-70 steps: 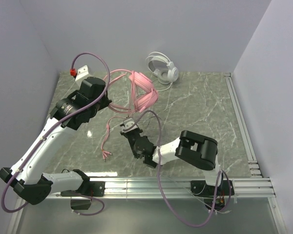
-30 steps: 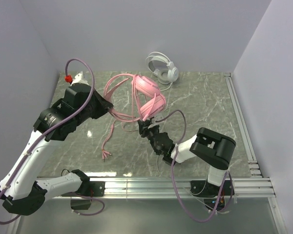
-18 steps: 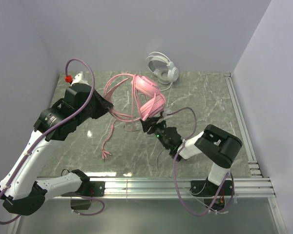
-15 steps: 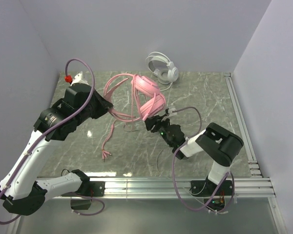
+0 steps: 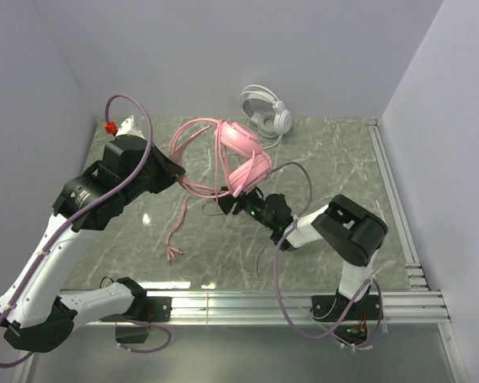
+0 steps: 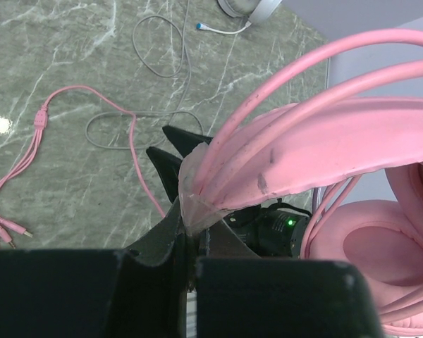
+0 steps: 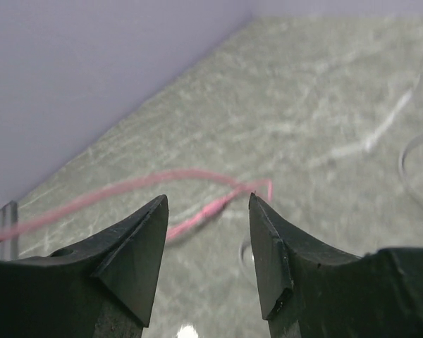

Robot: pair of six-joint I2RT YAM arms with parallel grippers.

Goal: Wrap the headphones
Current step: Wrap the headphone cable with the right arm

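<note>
Top view: left gripper (image 5: 178, 171) is holding the pink headphones (image 5: 241, 152) by the headband over mid-table (image 5: 343, 159); white headphones (image 5: 265, 109) are resting by the back wall (image 5: 223, 48)

Left wrist: jaws are clamping that headband

Right wrist: right gripper (image 7: 208, 201) is standing apart, gripping nothing; pink cable (image 7: 113, 191) is lying beyond

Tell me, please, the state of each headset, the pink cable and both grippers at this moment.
pink headphones: headband clamped in left gripper, cable not wrapped
pink cable: loose, trailing down to the table
white headphones: standing on the table, untouched
left gripper: shut on the pink headband
right gripper: open, empty
</note>
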